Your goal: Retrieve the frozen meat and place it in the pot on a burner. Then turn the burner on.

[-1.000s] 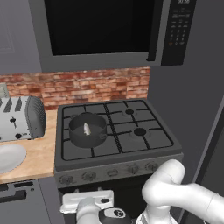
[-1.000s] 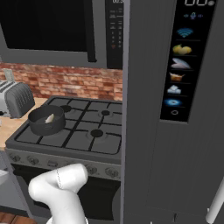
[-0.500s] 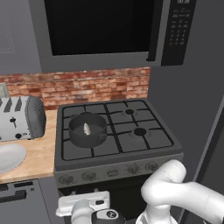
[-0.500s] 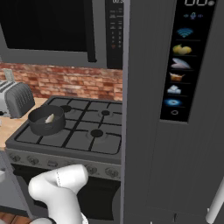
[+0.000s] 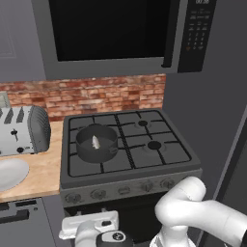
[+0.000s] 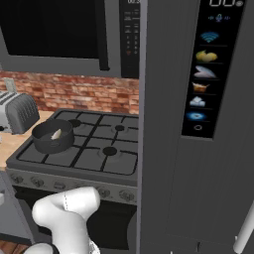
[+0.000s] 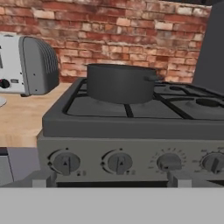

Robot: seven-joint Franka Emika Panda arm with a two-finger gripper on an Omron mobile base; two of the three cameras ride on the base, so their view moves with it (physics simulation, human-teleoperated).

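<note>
The frozen meat (image 5: pixel 95 142), a slim pale silvery piece, lies inside the pot (image 5: pixel 97 143), leaning against the pot's inner wall. The pot, round, low and dark grey, sits on the black grate over the burner (image 5: pixel 91 149) at the stove's front left; from the hand camera the pot (image 7: pixel 120 82) appears side-on, its contents hidden behind its wall. In the right base view the meat (image 6: pixel 56 134) shows as a pale sliver within the pot (image 6: pixel 52 136). Three further burners lie to the pot's right and behind it, one of them (image 5: pixel 154 144) at front right of the stove. Below the pot, along the stove's front panel, runs a row of knobs (image 7: pixel 65 162), all well apart from the pot. To the pot's left a silver toaster (image 5: pixel 23 129) stands on the wooden counter (image 5: pixel 43 173), before a brick backsplash (image 5: pixel 87 96). A white plate (image 5: pixel 9 173) lies on the counter in front of the toaster. A dark microwave (image 5: pixel 111 34) hangs above the pot. The gripper is low, before the knob panel, and its jaws are apart.
</note>
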